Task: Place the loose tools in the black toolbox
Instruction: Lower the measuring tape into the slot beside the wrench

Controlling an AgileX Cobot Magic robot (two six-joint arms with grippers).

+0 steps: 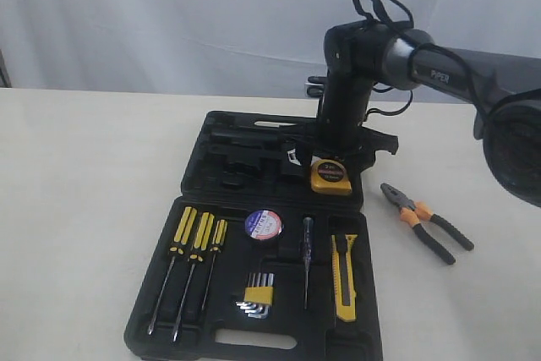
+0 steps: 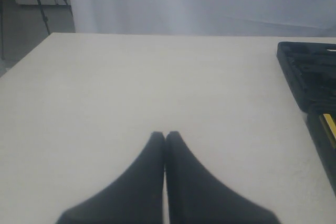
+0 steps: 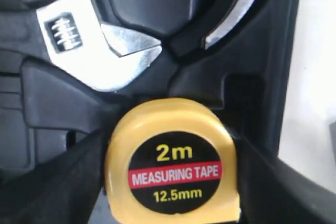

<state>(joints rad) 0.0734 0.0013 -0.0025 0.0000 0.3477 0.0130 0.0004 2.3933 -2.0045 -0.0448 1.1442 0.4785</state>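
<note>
In the near half of the open black toolbox, a utility knife and a tape roll lie in their recesses alongside three screwdrivers and a hex key set, while the pliers lie on the pale surface just right of it. Farther back, the right fingers grip the tape measure from both sides at the right end of the far half, close to a silver wrench. The left fingers are pressed together on nothing above bare surface, the toolbox off to one side.
</note>
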